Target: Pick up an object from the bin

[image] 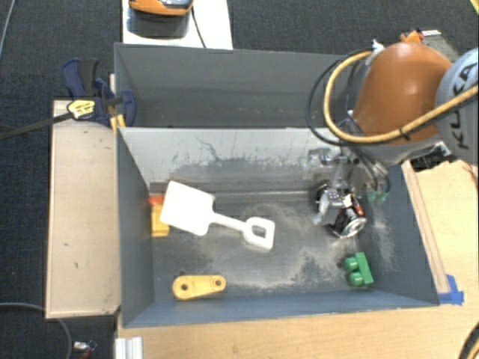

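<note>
Where the arm (464, 88) reaches in from the right, its gripper (335, 205) is seen lowered deep into the right part of the grey bin (224, 88), close to the floor and not far from the foot of the back wall. The wrist above it is hidden by a rounded orange cover (400, 88). Directly at the gripper's tip, on the bin floor, a small black thing (349, 223) with red and silvery parts is found, tilted and touching or nearly touching the gripper. Whether the gripper is spread or closed cannot be told, and it cannot be said that the small black thing is gripped.

A green block (358, 269) is seen near the front right corner, apart from the gripper. In the left half, well away, a white toy shovel (196, 210) is laid flat with its handle pointed to the right. An orange-and-yellow block (158, 221) is partly covered by the shovel's blade at the left wall. A yellow flat piece (198, 286) with a hole at one end is seen by the front wall.
</note>
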Motion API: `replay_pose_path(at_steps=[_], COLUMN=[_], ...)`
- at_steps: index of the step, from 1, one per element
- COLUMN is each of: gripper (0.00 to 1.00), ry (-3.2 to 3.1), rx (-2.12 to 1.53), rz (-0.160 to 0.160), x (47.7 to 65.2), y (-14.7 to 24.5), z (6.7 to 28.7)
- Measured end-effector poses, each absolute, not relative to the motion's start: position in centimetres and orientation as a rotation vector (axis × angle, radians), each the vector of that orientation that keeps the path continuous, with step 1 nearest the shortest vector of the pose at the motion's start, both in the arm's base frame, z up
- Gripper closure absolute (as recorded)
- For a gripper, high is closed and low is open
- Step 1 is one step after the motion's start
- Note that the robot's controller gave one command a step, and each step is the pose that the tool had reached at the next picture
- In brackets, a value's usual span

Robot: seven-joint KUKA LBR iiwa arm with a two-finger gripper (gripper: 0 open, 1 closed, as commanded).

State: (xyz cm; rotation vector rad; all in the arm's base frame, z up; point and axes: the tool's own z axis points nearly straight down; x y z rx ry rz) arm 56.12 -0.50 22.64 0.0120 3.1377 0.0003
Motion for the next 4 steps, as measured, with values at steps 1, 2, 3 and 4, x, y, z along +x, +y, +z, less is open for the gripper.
replay_pose_path(at_steps=[1, 2, 3, 4], gripper=[0.00, 0.00, 0.00, 1.00], ry=[3.129, 3.118, 3.130, 3.122], rx=[-0.052, -0.248, 0.057, 0.070], rz=[0.000, -0.001, 0.002, -0.005], x=[55.8, 56.0, 56.1, 53.6], y=[5.2, 5.9, 9.8, 5.9], z=[17.2, 13.9, 9.6, 7.2])
